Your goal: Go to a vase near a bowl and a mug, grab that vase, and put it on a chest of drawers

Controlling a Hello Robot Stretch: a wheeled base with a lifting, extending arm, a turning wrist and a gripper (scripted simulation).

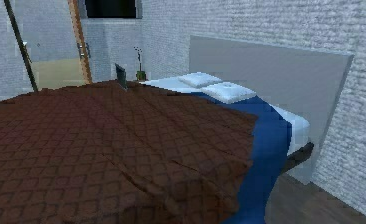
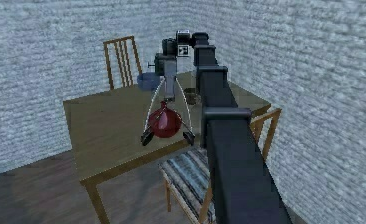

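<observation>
A round dark-red vase sits between the two thin fingers of my gripper, over the wooden table in the arm side view. The tabletop lies right behind it, so I cannot tell whether the gripper holds the vase or the vase rests on the wood. The dark arm reaches up from the bottom edge to the gripper's body. Farther out on the table stand a blue bowl and a dark mug-like thing.
A wooden chair stands beyond the table; a chair with a striped seat is at its near side. Ahead lies a bed with a brown quilt, white pillows and a grey headboard; a plant stands beyond it.
</observation>
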